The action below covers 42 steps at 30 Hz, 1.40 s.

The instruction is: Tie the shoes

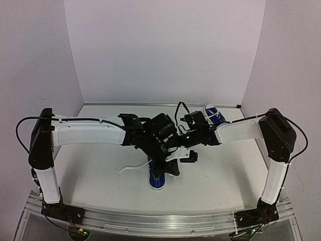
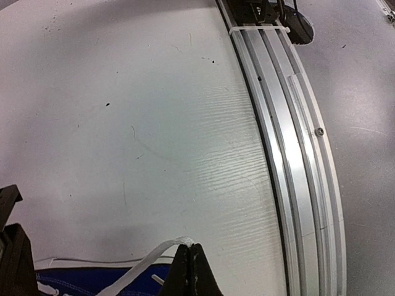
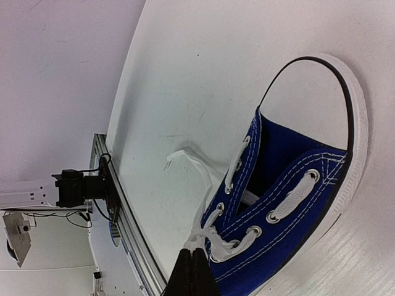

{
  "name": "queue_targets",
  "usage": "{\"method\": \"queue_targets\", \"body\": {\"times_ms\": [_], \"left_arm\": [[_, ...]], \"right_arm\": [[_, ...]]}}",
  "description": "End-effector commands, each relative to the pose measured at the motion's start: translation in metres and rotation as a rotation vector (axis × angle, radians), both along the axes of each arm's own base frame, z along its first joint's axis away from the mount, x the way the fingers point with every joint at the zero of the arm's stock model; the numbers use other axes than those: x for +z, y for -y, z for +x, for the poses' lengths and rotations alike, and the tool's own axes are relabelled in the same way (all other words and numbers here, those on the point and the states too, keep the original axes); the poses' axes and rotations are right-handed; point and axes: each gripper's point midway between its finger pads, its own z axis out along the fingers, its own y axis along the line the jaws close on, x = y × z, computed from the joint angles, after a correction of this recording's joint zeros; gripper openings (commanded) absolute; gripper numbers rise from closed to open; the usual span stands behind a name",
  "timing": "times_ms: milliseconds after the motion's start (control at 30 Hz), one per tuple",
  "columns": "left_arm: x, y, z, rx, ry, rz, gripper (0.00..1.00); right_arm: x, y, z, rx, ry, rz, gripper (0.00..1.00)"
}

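- Left tool (image 2: 190,264): jaws pressed together, pinching a flat white lace strand (image 2: 145,266) above the white tabletop (image 2: 154,123).
- Right tool (image 3: 192,271): jaws together, tips nipping the white lace crossing (image 3: 207,238) by the lower eyelets.
- Near blue canvas sneaker (image 1: 157,181), white rubber sole: centre-front of the tabletop, under both tools.
- Second blue canvas sneaker (image 1: 213,114): far right, well apart.

**Where everything sits**

The near shoe (image 1: 157,181) sits on the table (image 1: 95,170) at lower centre of the overhead frame, behind the rail (image 1: 160,221). Its lace (image 1: 131,169) trails off to the left. The far shoe (image 1: 212,114) lies right of centre, by the back wall (image 1: 160,50). The left arm (image 1: 88,133) and right arm (image 1: 241,131) meet above the near shoe.
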Motion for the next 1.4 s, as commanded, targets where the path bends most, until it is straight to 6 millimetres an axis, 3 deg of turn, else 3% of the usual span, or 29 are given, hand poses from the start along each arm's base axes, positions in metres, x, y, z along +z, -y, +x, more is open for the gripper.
{"method": "queue_targets", "body": {"times_ms": [0,133,200,300,433,567,667,767,867,1033,1367], "left_arm": [[-0.002,0.023,0.002,-0.088,0.054,-0.046,0.00],[-0.025,0.027,0.010,-0.086,0.110,0.006,0.04],[-0.030,0.026,0.015,-0.061,0.143,0.030,0.18],[-0.025,0.023,0.023,-0.009,0.173,0.021,0.34],[-0.011,0.026,0.022,0.009,0.181,-0.041,0.46],[0.006,0.026,0.023,0.036,0.184,-0.098,0.46],[0.032,0.013,0.039,0.133,0.182,-0.184,0.41],[0.043,-0.020,0.068,0.265,0.104,-0.252,0.34],[0.050,-0.054,0.095,0.399,0.119,-0.315,0.37],[0.040,-0.078,0.121,0.507,0.148,-0.302,0.30],[0.004,-0.065,0.124,0.460,0.082,-0.264,0.21]], "right_arm": [[0.012,-0.005,0.003,0.052,0.046,0.035,0.00],[0.009,-0.005,0.001,0.077,0.046,0.039,0.00],[0.008,-0.006,0.000,0.082,0.043,0.039,0.00],[0.006,-0.005,-0.002,0.088,0.034,0.039,0.00],[0.004,-0.004,-0.004,0.092,0.032,0.035,0.00],[0.004,-0.003,-0.005,0.094,0.033,0.035,0.00],[0.006,-0.002,-0.006,0.094,0.040,0.036,0.00],[0.010,-0.002,-0.005,0.090,0.049,0.040,0.00],[0.012,-0.001,-0.006,0.089,0.050,0.043,0.00],[0.012,-0.001,-0.006,0.086,0.046,0.043,0.00],[0.020,-0.003,-0.009,0.084,0.050,0.051,0.00]]}}
